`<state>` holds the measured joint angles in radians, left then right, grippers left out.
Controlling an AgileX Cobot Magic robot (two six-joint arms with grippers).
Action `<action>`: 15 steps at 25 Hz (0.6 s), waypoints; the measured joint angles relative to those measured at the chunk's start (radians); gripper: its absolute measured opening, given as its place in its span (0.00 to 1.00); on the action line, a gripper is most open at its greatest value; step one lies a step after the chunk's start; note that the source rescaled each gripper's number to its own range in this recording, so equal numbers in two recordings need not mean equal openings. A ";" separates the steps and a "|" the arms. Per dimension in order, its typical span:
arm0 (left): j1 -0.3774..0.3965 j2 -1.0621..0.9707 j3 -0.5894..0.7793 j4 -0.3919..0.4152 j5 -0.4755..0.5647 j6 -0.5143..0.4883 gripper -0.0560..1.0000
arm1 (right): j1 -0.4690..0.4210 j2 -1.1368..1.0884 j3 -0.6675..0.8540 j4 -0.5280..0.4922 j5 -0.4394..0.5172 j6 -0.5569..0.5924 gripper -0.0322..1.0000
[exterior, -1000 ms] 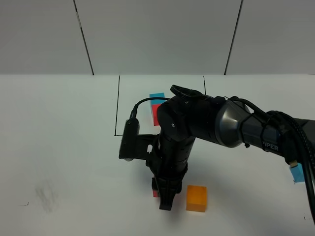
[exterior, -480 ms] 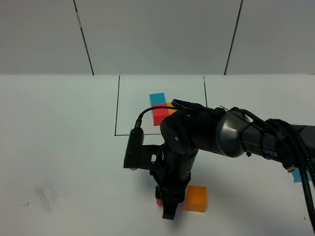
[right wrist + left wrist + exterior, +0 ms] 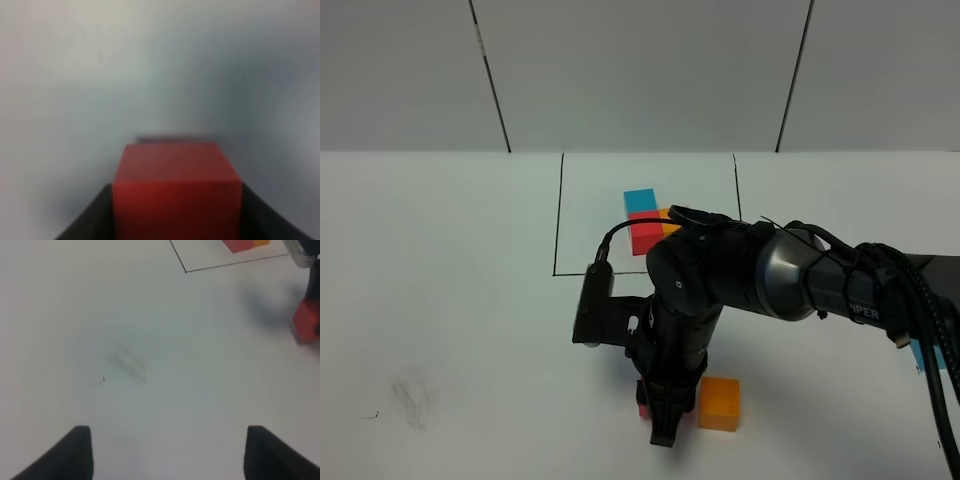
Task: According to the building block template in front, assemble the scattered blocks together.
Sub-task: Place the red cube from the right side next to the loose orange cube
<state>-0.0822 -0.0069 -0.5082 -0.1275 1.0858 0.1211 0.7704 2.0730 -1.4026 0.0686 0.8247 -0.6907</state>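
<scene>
The template is a blue, red and orange L of cubes inside a thin black outline at the back. My right gripper reaches across the middle, points down and is shut on the loose red cube, right beside the loose orange cube. In the right wrist view the red cube fills the space between the fingers. The light blue cube lies at the far right, partly behind cables. My left gripper is open and empty over bare table.
The right arm's dark bulk hides part of the outline and the table in front of it. A faint smudge marks the table at front left. The left wrist view shows the red cube far off.
The right arm has moved toward the front and a little right with the red cube, bringing it closer to the orange cube. In the last half second it has hardly moved.
</scene>
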 joint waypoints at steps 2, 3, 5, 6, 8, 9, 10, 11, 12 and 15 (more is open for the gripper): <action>0.000 0.000 0.000 0.000 0.000 0.000 0.56 | 0.000 0.002 0.003 0.000 -0.002 0.000 0.22; 0.000 0.000 0.000 0.000 0.000 0.000 0.56 | 0.000 0.002 0.004 0.000 -0.002 0.000 0.22; 0.000 0.000 0.000 0.000 0.000 0.000 0.56 | -0.005 0.002 0.005 0.000 -0.002 0.000 0.22; 0.000 0.000 0.000 0.000 0.000 0.000 0.56 | -0.008 0.002 0.006 0.001 -0.004 0.000 0.22; 0.000 0.000 0.000 0.000 0.000 0.000 0.56 | -0.015 0.002 0.019 0.001 -0.014 0.000 0.22; 0.000 0.000 0.000 0.000 0.000 0.000 0.56 | -0.020 0.002 0.028 0.001 -0.019 0.000 0.22; 0.000 0.000 0.000 0.000 0.000 0.000 0.56 | -0.022 0.002 0.041 0.000 -0.022 0.000 0.22; 0.000 0.000 0.000 0.000 0.000 0.000 0.56 | -0.022 0.003 0.053 0.001 -0.024 0.000 0.22; 0.000 0.000 0.000 0.000 0.000 0.000 0.56 | -0.022 0.003 0.061 0.001 -0.028 0.000 0.22; 0.000 0.000 0.000 0.000 0.000 0.000 0.56 | -0.022 0.003 0.067 0.004 -0.033 0.000 0.22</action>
<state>-0.0822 -0.0069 -0.5082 -0.1275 1.0858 0.1211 0.7480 2.0762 -1.3358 0.0727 0.7913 -0.6907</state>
